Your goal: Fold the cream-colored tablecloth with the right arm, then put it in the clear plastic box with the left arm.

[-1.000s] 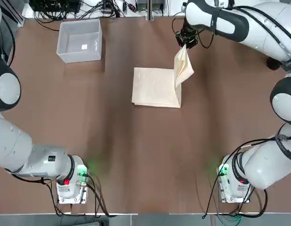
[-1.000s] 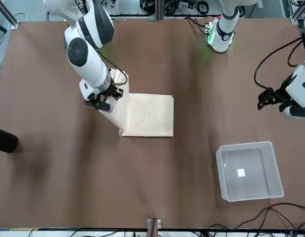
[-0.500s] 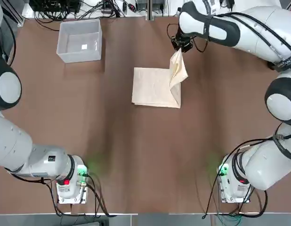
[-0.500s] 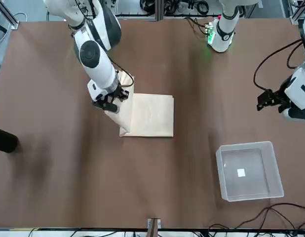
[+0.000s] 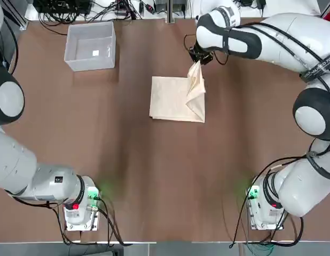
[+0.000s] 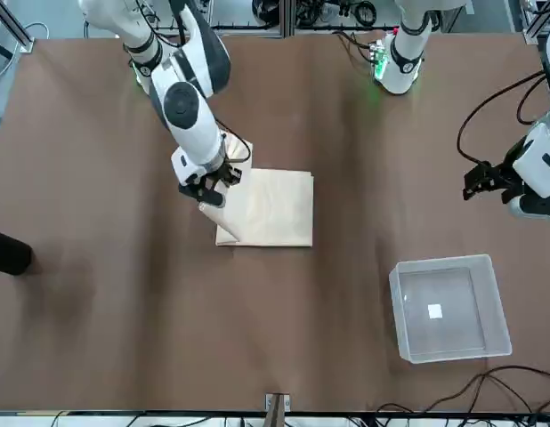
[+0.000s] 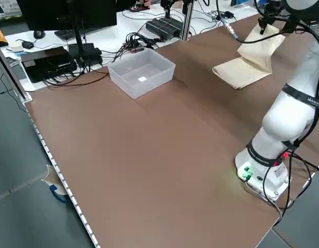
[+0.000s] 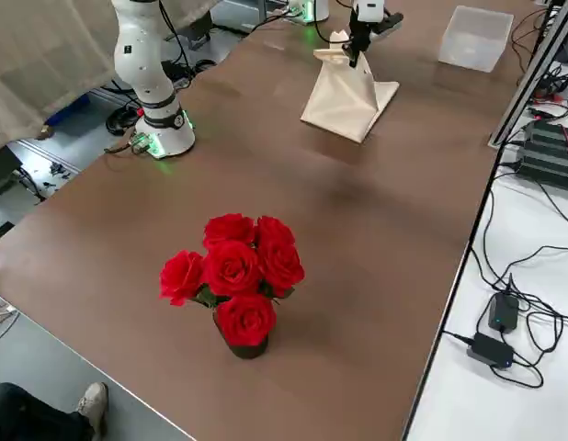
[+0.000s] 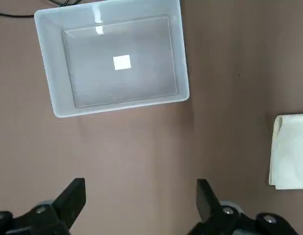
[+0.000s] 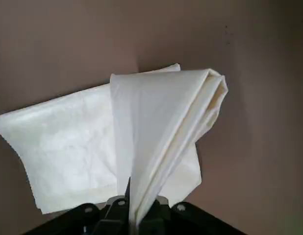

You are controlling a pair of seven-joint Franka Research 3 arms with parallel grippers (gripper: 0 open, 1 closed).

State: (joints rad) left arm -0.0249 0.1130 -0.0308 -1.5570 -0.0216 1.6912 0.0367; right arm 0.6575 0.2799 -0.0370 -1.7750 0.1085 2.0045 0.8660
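The cream-colored tablecloth point(image 5: 173, 98) lies mid-table, its right edge lifted into an upright flap. My right gripper point(image 5: 196, 57) is shut on the top of that flap, above the cloth's far right corner; the right wrist view shows the pinched layers point(image 10: 156, 127) rising from the fingers. From across the table the flap point(image 6: 223, 187) leans over the flat part point(image 6: 275, 209). The clear plastic box point(image 5: 90, 65) stands at the far left, holding only a small white label. My left gripper point(image 9: 139, 188) hovers open near the box point(image 9: 119, 105), with nothing between its fingers.
A bunch of red roses point(image 8: 233, 276) stands near the table's right edge. Cables and electronics point(image 7: 72, 54) lie beyond the far edge. The arm bases point(image 5: 79, 208) point(image 5: 266, 208) sit at the near edge. A person's shoe point(image 8: 89, 404) shows off the table.
My right gripper has carried the lifted cloth edge toward my left, so the flap now stands over the flat part's right edge. The left arm has not moved.
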